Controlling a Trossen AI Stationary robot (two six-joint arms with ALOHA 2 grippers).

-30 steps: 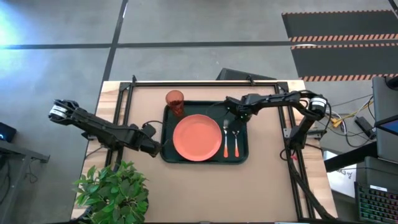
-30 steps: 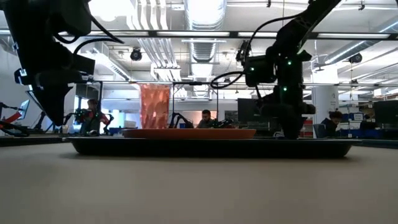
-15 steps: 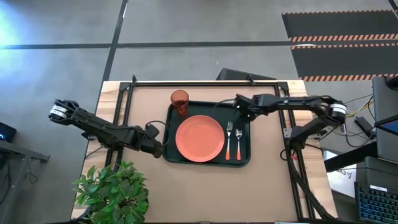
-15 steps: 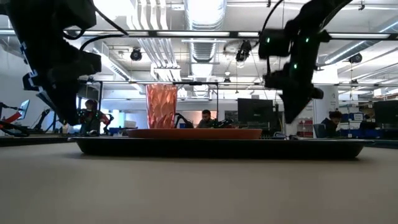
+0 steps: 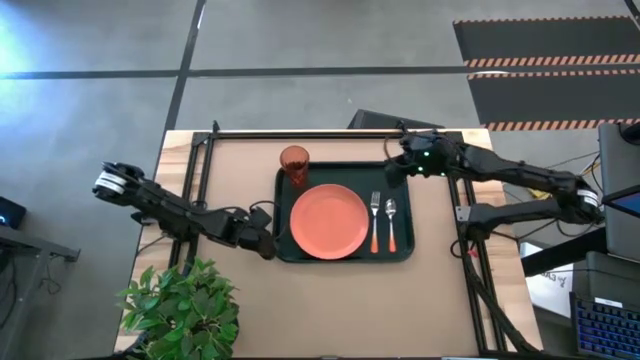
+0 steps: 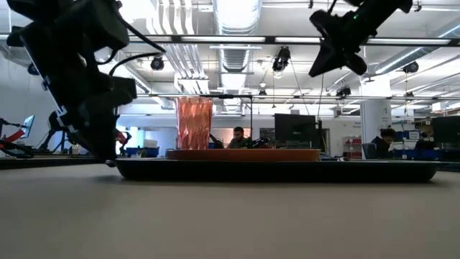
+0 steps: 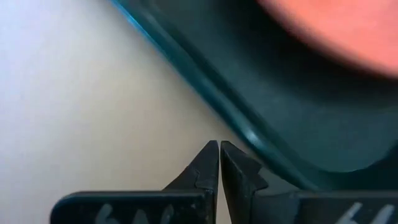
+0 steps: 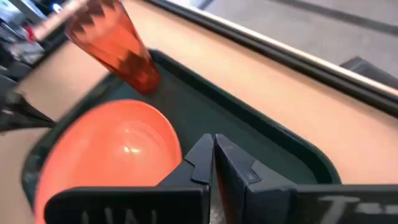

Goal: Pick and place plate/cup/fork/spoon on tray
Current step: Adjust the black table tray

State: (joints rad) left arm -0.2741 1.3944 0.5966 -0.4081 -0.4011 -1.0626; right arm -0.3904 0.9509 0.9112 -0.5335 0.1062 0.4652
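The dark tray (image 5: 345, 178) lies on the table. On it are the orange plate (image 5: 327, 219), the red-brown cup (image 5: 294, 163) standing at its far left corner, and the fork (image 5: 375, 220) and spoon (image 5: 391, 215) lying side by side right of the plate. My left gripper (image 5: 268, 248) is shut and low at the tray's near left corner. My right gripper (image 5: 392, 170) is shut and empty, raised high over the tray's far right corner (image 8: 249, 124), as the low view (image 6: 314, 72) shows. My left gripper has its shut fingers (image 7: 239, 171) against the outside of the tray's rim (image 7: 245, 135) at the near left corner. It comes from the table's left, slanting down, with its tips at the table top. The tray lies flat on the table.
A potted plant (image 5: 180, 310) stands off the table's near left corner. A black metal frame (image 5: 330, 133) runs along the far edge and both sides. Bare table lies near of the tray (image 5: 340, 310). People and desks show in the room behind (image 6: 237, 137).
My left gripper has moved toward the table's right edge, low and shut, and the tray with plate, cup, fork and spoon has slid right before it. My right gripper has risen from beside the fork and spoon to high above the tray's far right corner.
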